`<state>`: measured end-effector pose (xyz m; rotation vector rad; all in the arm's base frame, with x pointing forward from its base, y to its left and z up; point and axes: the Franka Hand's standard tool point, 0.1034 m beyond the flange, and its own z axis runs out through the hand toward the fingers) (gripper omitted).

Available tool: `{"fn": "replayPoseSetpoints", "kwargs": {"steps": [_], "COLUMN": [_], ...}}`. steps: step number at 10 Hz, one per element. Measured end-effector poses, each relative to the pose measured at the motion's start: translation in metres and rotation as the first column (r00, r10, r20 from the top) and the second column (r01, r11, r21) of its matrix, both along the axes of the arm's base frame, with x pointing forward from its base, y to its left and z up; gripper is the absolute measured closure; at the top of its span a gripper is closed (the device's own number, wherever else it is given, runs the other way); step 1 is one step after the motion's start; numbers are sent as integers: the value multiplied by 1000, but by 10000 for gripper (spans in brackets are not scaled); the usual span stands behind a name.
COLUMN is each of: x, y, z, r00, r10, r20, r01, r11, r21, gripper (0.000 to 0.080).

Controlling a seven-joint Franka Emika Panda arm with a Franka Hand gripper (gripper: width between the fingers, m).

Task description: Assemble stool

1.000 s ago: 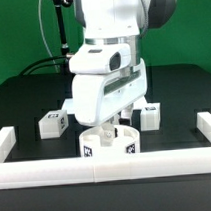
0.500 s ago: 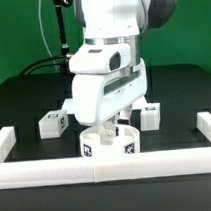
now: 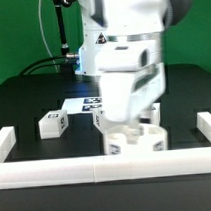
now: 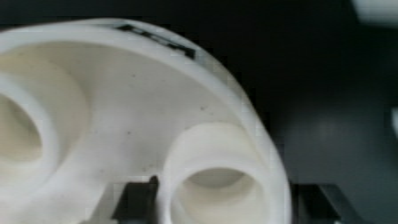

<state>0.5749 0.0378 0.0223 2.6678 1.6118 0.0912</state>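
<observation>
Jaws clenched on rim of round white seat (image 3: 136, 144); seat flat, directly beneath wrist; loose leg (image 3: 51, 124) well apart, toward exterior view's left.

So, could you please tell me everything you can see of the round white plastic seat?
The round white plastic seat is a thick matt disc with round holes in its top and a dark tag on its rim. It lies flat on the black table, close to the long white rail; whether they touch is unclear. The gripper is shut on its edge from above, covering part of it.
</observation>
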Motion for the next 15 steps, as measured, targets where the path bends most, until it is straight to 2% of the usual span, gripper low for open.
{"fn": "replayPoseSetpoints", "kwargs": {"steps": [1, 3, 6, 8, 9, 11, 15], "x": [1, -3, -2, 9, 10, 12, 11], "y": [13, 9, 12, 38, 43, 69, 72], "z": [0, -4, -4, 0, -2, -4, -4], "r00": [1000, 1000, 1000, 997, 997, 998, 998], "r10": [9, 22, 25, 67, 70, 63, 69], "r20": [3, 14, 16, 25, 11, 4, 5], "r01": [-9, -22, -25, -67, -70, -63, -69], "r11": [1000, 1000, 1000, 998, 998, 998, 998], "r21": [1, 2, 2, 4, 3, 9, 9], "gripper": [479, 479, 479, 479, 479, 478, 478]}}
